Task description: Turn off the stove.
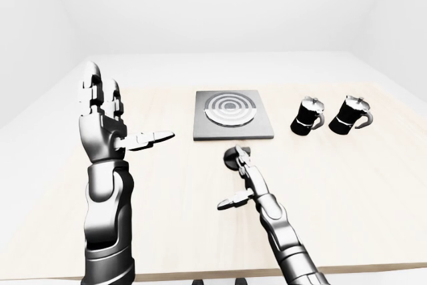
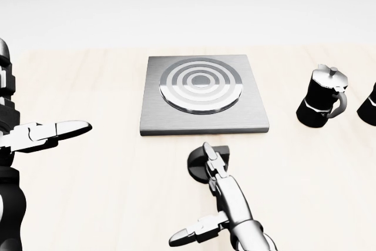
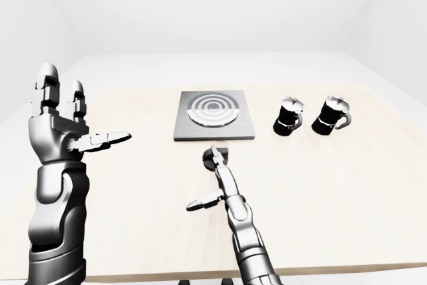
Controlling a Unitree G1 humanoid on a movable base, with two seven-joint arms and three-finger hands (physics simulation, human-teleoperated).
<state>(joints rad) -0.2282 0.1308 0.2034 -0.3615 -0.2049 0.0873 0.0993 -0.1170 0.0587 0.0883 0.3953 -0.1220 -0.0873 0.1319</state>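
Head view, right hand point(image 2: 218, 189) fingertips on stove point(image 2: 202, 94) knob point(image 2: 207, 162)

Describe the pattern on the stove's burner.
Concentric silver and grey rings on the burner, clearest in the head view.

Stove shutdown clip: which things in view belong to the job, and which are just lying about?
Belongs to the job:
- stove
- its dark control knob
- right robot hand, open, fingers reaching onto the knob

Just lying about:
- two black moka pots, right of the stove
- left robot hand, open and raised, away from everything
- wooden table
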